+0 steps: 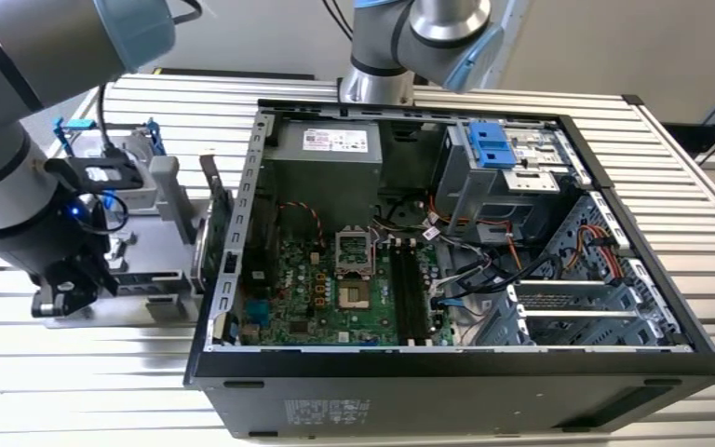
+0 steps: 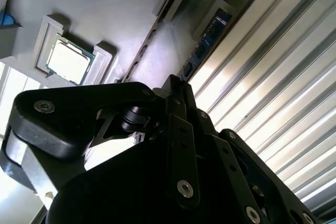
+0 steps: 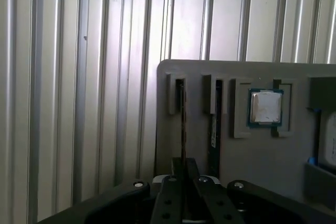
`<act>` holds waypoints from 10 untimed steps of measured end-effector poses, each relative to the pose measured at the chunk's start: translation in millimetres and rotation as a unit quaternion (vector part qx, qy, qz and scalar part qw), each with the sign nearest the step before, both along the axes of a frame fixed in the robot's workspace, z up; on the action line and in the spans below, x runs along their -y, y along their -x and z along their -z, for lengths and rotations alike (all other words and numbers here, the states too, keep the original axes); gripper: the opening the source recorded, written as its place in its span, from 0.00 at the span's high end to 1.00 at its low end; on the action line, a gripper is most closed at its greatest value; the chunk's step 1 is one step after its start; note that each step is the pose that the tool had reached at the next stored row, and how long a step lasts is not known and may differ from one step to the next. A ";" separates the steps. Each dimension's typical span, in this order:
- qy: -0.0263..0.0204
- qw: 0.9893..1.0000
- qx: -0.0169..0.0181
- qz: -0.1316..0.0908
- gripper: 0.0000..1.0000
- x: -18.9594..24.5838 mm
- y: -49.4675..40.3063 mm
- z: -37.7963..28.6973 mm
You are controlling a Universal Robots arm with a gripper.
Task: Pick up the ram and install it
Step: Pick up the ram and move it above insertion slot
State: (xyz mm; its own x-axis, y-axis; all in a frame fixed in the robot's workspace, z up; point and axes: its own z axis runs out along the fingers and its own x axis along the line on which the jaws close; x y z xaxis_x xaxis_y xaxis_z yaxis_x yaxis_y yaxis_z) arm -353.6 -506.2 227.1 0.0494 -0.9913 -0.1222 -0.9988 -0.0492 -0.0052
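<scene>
1. A flat grey plastic holder (image 3: 241, 156) lies on the silver ribbed tabletop (image 3: 79, 103).
2. The ram (image 2: 208, 39), a long thin blue-green stick with dark chips, stands on its edge in a narrow slot of the holder. It is the slot nearest the holder's side, where the bare tabletop starts.
3. A second thin dark stick (image 3: 213, 119) sits in the holder's next slot. A square silver chip (image 3: 266, 107) sits in a pocket of the holder just past that.
4. The black claw (image 3: 184, 169) is at the holder, lined up with the middle of the ram. It is closed, but I cannot tell if it touches the ram.
5. A big open black computer case (image 1: 457, 382) stands beside the holder, on the exterior view's right of it. A green board (image 1: 320, 298) is inside it.
</scene>
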 end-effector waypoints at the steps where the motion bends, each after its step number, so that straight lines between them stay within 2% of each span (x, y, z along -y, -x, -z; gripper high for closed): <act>1: 0.000 1.000 0.000 0.000 1.00 0.0 0.0 -1.2; 7: 0.000 1.000 0.000 0.000 1.00 0.0 -0.1 -4.8; 10: 0.004 1.000 0.000 0.000 1.00 0.0 0.0 -6.5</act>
